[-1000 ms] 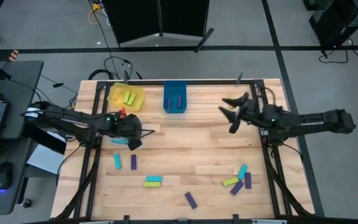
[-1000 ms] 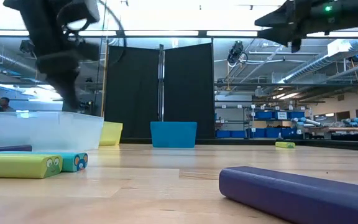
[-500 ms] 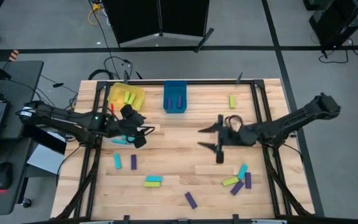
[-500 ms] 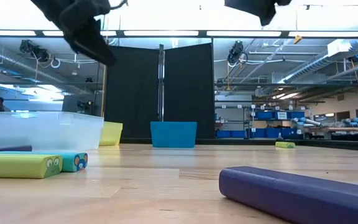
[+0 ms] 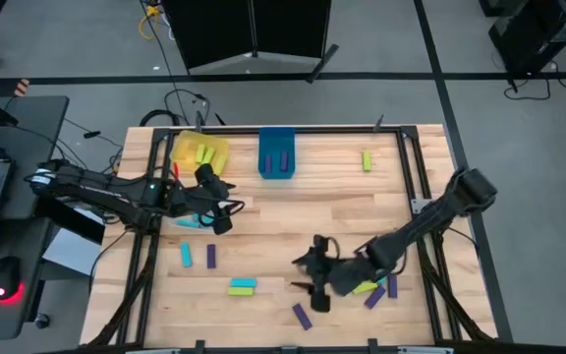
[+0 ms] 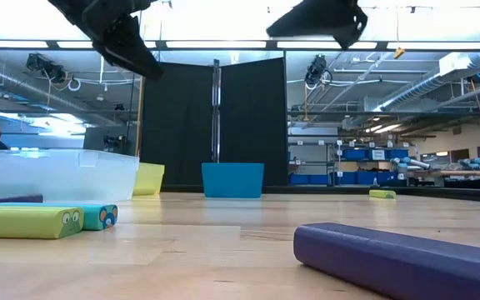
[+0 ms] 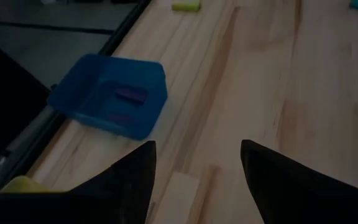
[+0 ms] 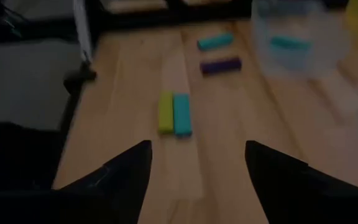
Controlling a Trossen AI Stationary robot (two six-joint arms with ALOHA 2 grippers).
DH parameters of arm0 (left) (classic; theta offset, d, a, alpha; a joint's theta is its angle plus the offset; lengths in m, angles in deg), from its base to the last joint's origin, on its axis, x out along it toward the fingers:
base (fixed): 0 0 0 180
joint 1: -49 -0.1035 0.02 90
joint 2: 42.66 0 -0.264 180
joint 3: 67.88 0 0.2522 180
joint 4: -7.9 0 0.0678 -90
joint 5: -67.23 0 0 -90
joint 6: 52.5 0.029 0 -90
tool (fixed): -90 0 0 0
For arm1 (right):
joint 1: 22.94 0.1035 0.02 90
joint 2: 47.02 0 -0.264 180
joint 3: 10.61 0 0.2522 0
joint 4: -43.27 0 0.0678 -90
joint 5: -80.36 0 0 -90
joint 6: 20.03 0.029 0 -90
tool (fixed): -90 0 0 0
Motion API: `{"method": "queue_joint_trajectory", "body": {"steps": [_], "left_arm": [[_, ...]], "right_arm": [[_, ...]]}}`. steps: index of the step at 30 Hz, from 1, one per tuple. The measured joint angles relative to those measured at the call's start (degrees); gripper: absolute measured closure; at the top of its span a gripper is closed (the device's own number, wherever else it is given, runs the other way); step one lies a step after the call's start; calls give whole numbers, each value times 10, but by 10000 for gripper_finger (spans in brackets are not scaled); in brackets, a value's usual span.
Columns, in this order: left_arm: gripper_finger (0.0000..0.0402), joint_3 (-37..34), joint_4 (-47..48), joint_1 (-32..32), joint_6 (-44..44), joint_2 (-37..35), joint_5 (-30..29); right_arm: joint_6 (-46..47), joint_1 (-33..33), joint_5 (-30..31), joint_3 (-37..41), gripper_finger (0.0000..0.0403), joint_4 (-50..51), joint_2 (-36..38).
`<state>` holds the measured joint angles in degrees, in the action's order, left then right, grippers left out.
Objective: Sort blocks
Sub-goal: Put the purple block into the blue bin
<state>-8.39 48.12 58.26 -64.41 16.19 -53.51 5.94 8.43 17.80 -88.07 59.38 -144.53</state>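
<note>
Small flat blocks lie on the wooden table: a teal one [image 5: 186, 256], a purple one [image 5: 210, 256], a lime and teal pair [image 5: 242, 286] side by side, a purple one [image 5: 302, 316], a mixed cluster [image 5: 376, 286] and a lone lime one [image 5: 367, 160] near the far right. My right gripper [image 5: 307, 279] hovers open over the near middle of the table; its wrist view looks toward the pair [image 8: 174, 114]. My left gripper [image 5: 222, 209] hangs open above the clear bin [image 5: 193, 222], which has a teal block [image 8: 289, 42] inside.
The yellow bin [image 5: 199, 152] with lime blocks and the blue bin [image 5: 276, 153] with purple blocks [image 7: 129, 94] stand at the far edge. A black frame rail runs along the table's sides. Bare wood lies in the table's middle.
My right gripper has swung from the far right of the table toward the near edge and leftward, ending over the near middle. My left gripper has risen from the clear bin and shifted slightly to the right. The lone lime block has come into view where the right gripper was.
</note>
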Motion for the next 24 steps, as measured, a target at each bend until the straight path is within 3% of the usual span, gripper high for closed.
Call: {"method": "queue_joint_trajectory", "body": {"steps": [5, 14, 24], "left_arm": [[161, 0, -6, 0, 10, 0, 7], [161, 0, -5, 2, 9, 0, 10], [161, 0, -14, 2, 14, 0, 10]], "right_arm": [[72, 17, -1, -84, 124, 76, -73], [179, 31, -56, -206, 114, 195, -163], [300, 48, -82, -272, 114, 263, -206]]}}
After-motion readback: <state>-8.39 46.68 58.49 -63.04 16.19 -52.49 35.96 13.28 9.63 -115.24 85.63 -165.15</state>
